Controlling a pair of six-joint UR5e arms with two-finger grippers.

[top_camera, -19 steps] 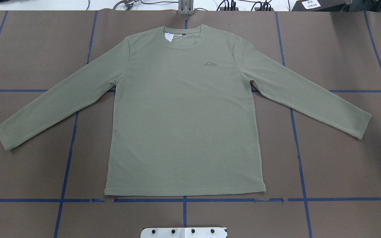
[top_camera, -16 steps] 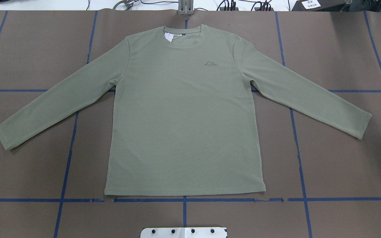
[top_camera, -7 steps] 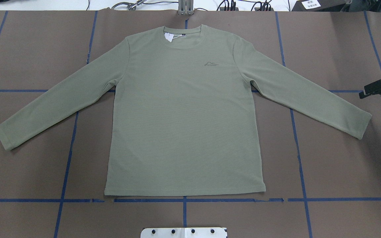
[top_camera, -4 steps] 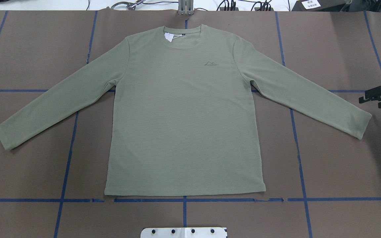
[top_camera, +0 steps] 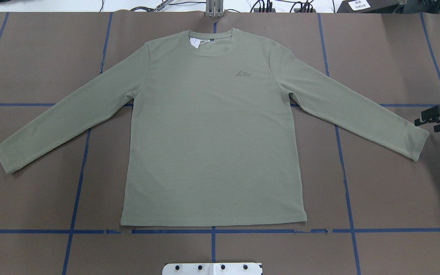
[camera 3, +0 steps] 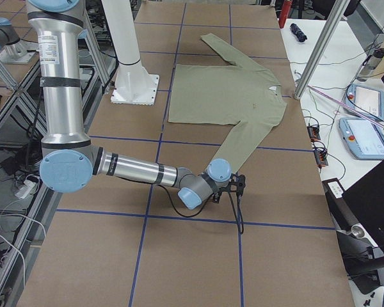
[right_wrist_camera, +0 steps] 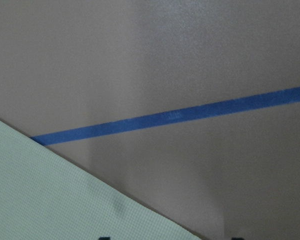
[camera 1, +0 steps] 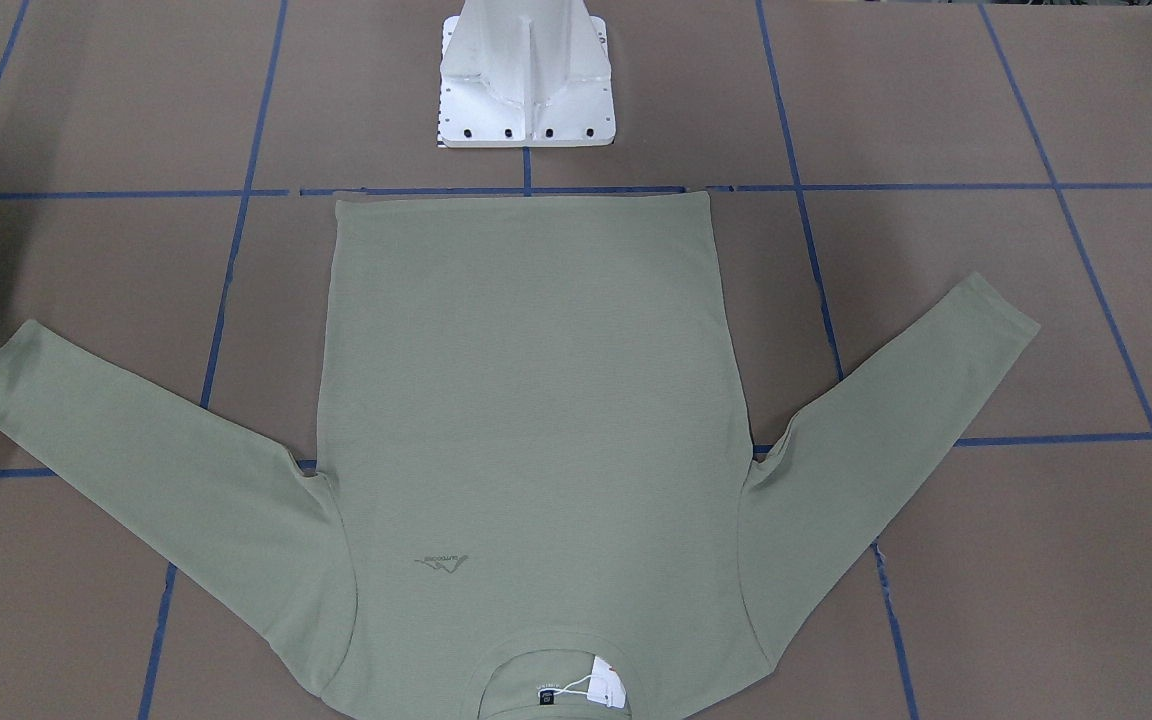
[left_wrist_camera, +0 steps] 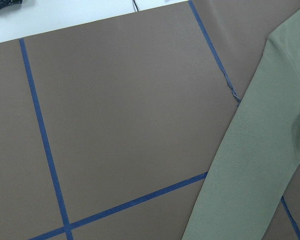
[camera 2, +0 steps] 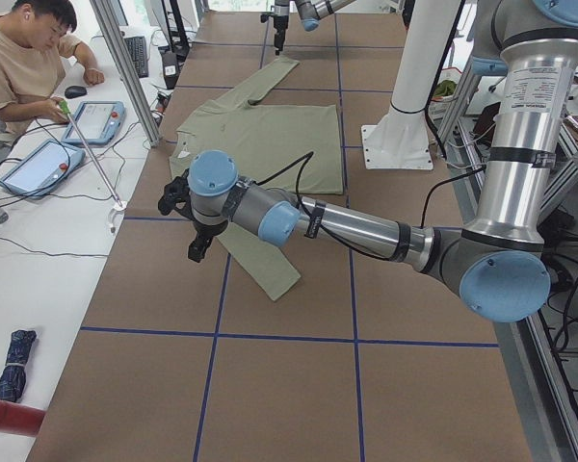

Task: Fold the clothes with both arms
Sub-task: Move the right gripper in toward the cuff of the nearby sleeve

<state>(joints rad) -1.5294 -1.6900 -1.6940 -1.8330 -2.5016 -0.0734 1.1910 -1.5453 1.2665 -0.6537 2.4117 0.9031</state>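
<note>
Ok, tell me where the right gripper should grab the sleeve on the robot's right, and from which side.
Probably best: take the cuff, the free end of the sleeve, coming from the outer side of the table. The shirt lies flat with that sleeve spread outward, so the cuff is the edge nearest the right gripper, which is closing low just beside it.

Open tabletop (top_camera: 33,191) — base mount (top_camera: 212,268) near shirt (top_camera: 212,133)

overhead: behind, down | front: opposite, down | sides: table (top_camera: 395,191) ends | wrists: close | shared: shirt (top_camera: 212,133)
</note>
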